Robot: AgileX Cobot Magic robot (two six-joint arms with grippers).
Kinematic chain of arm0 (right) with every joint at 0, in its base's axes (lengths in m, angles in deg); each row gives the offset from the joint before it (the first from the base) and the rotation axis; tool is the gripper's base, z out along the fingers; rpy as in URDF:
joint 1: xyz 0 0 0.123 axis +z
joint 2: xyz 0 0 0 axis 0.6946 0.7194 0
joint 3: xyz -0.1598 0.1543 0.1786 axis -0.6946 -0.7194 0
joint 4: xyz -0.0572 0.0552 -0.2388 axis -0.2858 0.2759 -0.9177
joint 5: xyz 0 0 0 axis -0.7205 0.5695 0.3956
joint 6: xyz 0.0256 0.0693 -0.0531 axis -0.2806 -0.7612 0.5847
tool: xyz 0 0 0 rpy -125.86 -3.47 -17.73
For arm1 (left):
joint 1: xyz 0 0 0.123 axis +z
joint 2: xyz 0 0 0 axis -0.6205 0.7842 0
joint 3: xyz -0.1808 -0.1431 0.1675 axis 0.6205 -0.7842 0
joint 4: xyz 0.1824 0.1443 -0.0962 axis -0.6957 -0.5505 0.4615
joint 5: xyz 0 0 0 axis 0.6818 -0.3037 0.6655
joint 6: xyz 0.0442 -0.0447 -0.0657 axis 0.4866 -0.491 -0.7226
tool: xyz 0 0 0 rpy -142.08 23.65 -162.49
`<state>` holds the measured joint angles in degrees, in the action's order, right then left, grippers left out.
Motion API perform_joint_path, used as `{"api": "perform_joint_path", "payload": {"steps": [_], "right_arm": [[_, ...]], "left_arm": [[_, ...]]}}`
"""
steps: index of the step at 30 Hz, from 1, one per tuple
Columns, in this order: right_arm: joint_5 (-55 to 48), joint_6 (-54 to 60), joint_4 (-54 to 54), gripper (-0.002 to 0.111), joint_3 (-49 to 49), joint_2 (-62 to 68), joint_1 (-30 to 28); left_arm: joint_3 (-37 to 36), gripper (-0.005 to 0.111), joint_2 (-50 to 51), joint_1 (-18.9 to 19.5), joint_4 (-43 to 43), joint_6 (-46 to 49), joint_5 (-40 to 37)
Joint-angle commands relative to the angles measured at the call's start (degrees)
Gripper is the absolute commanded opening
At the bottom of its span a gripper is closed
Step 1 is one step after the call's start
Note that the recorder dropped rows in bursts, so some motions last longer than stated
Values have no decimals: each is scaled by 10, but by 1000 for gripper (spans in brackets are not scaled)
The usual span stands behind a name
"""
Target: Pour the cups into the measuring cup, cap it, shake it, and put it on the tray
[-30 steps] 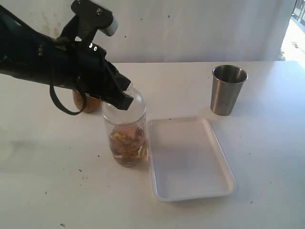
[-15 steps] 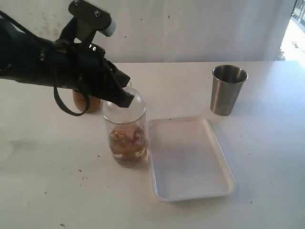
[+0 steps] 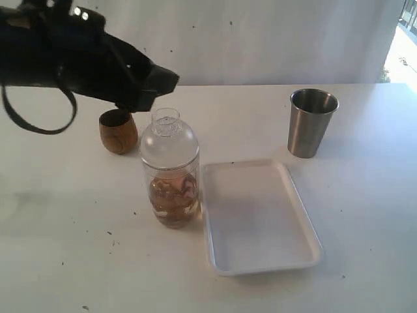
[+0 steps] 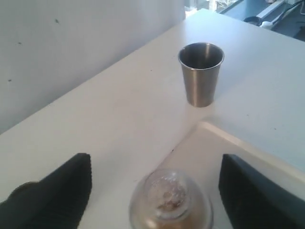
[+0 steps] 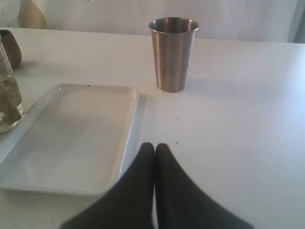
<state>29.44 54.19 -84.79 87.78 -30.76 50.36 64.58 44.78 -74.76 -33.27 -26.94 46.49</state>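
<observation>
The clear measuring cup (image 3: 171,195) stands just left of the white tray (image 3: 260,218), with brown contents in its lower half. The clear dome cap (image 3: 169,142) sits on top of it. My left gripper (image 3: 161,81) hangs above and slightly behind the cap, apart from it. In the left wrist view its jaws (image 4: 155,161) stand open, wide of the cap (image 4: 170,202) on both sides. The wooden cup (image 3: 118,131) stands behind-left and the steel tumbler (image 3: 313,122) at the back right. My right gripper (image 5: 155,147) is shut and empty, held well above the table.
The right wrist view has the tumbler (image 5: 173,52) beyond the tray, with the measuring cup (image 5: 6,102) and the wooden cup (image 5: 10,46) at the frame's edge. A white wall runs behind the table. Small dark specks dot the tabletop.
My left gripper has opened, let go of the cap and risen up and back to the left. The cap stays on the measuring cup. The right gripper has not moved.
</observation>
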Motion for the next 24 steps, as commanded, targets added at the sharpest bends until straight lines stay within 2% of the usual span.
{"api": "perform_joint_path", "payload": {"steps": [1, 3, 6, 7, 9, 13, 15, 20, 24], "right_arm": [[5, -1, 0, 0, -4, -3, -2], [5, -1, 0, 0, -4, -3, -2], [5, -1, 0, 0, -4, -3, -2], [5, -1, 0, 0, -4, -3, -2], [5, -1, 0, 0, -4, -3, -2], [5, -19, 0, 0, -4, -3, -2], [5, -9, 0, 0, -4, -3, -2], [5, -9, 0, 0, -4, -3, -2], [5, -9, 0, 0, -4, -3, -2]], "left_arm": [[1, 71, -62, 42, -242, -247, -111], [1, 71, -70, 74, -362, -376, -216], [1, 71, -67, 129, -518, -506, -365], [1, 69, -63, 154, -540, -527, -401], [3, 64, -52, 215, -518, -524, -431], [4, 53, -19, 334, -357, -399, -401], [4, 52, -5, 372, -320, -394, -367], [4, 52, 14, 406, -331, -394, -298], [6, 52, 53, 438, -318, -394, -295]]}}
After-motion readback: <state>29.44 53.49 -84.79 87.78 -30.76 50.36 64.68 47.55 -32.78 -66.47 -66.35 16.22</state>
